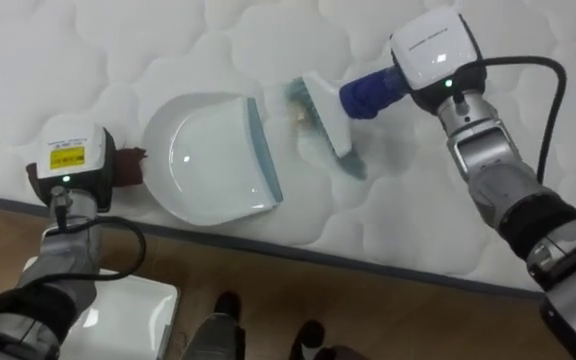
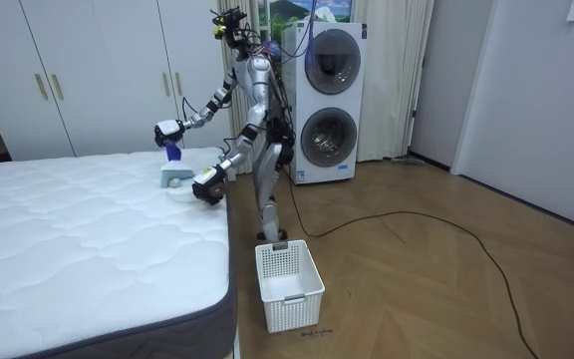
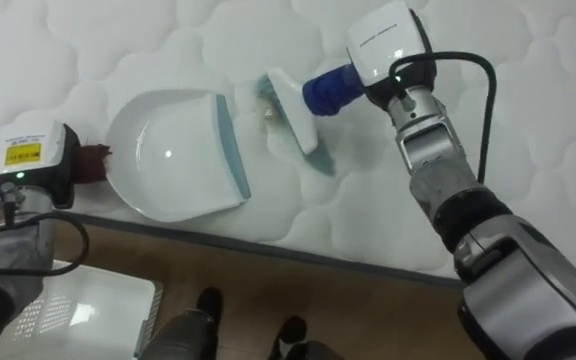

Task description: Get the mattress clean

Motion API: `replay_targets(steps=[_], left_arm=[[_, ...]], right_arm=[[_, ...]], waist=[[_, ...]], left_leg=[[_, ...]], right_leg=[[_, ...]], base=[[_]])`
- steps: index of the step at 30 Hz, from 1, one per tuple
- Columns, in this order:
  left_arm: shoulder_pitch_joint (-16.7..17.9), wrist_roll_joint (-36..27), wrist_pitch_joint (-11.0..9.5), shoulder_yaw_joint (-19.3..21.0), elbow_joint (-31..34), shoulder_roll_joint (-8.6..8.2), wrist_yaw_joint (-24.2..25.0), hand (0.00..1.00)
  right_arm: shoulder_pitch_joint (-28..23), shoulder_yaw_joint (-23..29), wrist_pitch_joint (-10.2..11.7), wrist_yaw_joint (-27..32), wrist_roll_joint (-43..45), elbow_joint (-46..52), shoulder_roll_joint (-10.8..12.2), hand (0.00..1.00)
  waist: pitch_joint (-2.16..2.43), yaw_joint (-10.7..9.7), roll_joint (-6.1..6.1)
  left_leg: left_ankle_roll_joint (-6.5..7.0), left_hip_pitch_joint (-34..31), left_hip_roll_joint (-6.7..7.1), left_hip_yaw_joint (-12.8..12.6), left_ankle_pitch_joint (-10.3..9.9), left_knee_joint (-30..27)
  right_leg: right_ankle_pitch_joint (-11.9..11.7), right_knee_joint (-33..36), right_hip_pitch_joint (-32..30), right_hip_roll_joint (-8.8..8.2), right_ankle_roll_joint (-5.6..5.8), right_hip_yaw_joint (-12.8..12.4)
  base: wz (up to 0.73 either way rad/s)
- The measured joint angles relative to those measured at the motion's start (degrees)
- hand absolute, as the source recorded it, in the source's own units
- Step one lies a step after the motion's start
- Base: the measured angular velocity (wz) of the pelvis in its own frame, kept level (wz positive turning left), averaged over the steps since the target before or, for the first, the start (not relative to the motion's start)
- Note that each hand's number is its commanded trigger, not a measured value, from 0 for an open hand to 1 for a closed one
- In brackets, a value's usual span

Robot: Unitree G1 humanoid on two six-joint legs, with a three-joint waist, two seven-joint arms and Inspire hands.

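**Brush and pan closing on a scrap at the bed's edge**

A small yellowish scrap [image 1: 299, 115] lay on the white quilted mattress [image 1: 168, 50], near its edge, in the narrow gap between the two tools. Just to its left sat the white dustpan [image 1: 213, 160], flat on the bed with its blue-grey lip turned toward the scrap. Just to its right was the brush [image 1: 323, 125], tilted, its pale head down against the mattress and its blue handle running up to the right.

The right hand [image 1: 436, 50] was closed round that blue handle. The left hand [image 1: 68, 160] was closed on the dustpan's dark handle at the near left, by the mattress edge.

The robot stood upright on the wooden floor [image 2: 417, 269] beside the bed, both arms reaching over it. A white basket [image 2: 289, 284] waited on the floor close to its feet, with stacked washing machines [image 2: 327, 105] behind it.

To my eye the sweep itself was the step in hand. Doing it well would mean holding the pan's lip pressed flat into the quilting, so the scrap could not slip beneath it, and drawing the bristles leftward in one short, low stroke. A hard flick would likely throw the scrap over the pan or off the edge.
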State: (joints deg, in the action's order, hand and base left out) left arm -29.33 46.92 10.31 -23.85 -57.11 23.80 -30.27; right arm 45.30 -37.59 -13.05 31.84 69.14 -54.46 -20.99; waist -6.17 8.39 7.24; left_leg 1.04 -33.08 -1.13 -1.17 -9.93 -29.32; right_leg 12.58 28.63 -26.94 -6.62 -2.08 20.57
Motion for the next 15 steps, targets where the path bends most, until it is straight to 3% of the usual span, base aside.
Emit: replay_targets(steps=[6,15], left_arm=[[0.01,-0.11,0.18,0.07,-0.91,-1.27,-0.21,1.0],[0.0,-0.02,0.57,0.51,-1.21,-1.79,-0.21,1.0]], right_arm=[[-1.88,0.05,0.98,-3.91,-6.6,3.09,0.9,1.0],[-3.4,0.05,1.39,-9.38,-13.81,6.44,1.15,1.0]], waist=[[0.05,-0.07,-0.44],[0.19,0.03,-0.7]], left_leg=[[-0.04,0.43,0.47,0.09,0.41,1.11],[-0.14,0.61,0.56,-0.02,0.58,1.56]], right_leg=[[0.01,-0.01,0.01,-0.36,0.01,-0.05],[0.04,0.19,-0.31,-0.36,0.06,-0.93]], base=[[0.01],[0.0]])
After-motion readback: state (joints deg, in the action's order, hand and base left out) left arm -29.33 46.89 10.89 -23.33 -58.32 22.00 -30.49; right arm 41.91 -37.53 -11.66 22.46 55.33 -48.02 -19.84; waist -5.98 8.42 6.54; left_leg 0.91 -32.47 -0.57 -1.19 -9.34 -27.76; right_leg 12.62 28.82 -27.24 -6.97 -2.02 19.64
